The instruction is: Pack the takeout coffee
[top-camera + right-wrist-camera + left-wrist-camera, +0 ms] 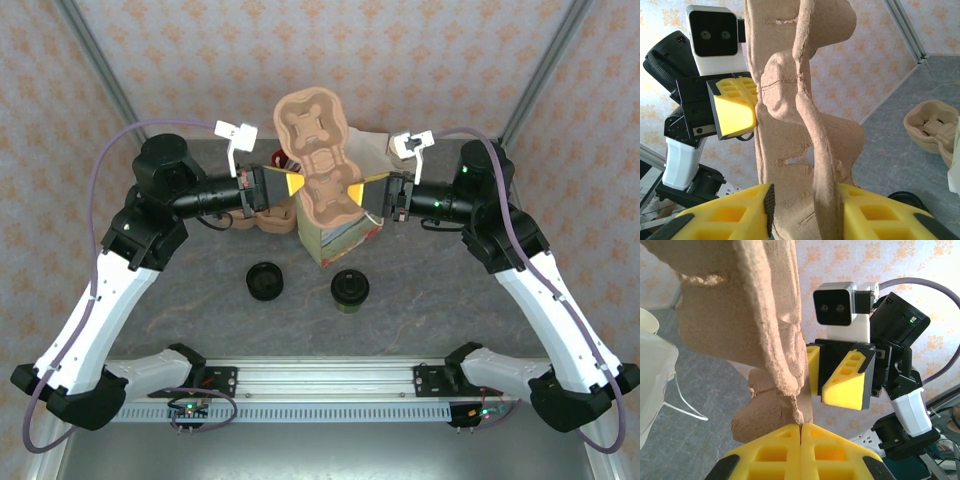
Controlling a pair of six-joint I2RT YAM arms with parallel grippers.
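Room, top view: patterned wallpaper (400, 50) on the back walls, metal frame posts at the corners, and a grey table (200, 330) under both arms.
Coffee, top view: the takeout coffee (350, 289) stands upright with its lid on, near the table's middle. It is just in front of the paper bag (340, 238) and outside it.
Other item, top view: a low black round piece (265, 281) sits to the coffee's left, apart from it.
Carrier, top view: the pulp carrier (315, 150) is held roughly flat over the bag's mouth, between the two claws.
Left claw, left wrist view: the left claw (801, 432) is pinched tight on the carrier's lower edge.
Right claw, right wrist view: the right claw (802, 200) is narrowed around a fold of the carrier, and the left pad does not touch it yet.
Table, right wrist view: a second carrier (930, 125) lies flat on the grey surface.
Progress: early, by my judgement. The carrier looks not yet seated in the bag, and the coffee is untouched. Left to do: settle the carrier, then lift the coffee and place it inside.
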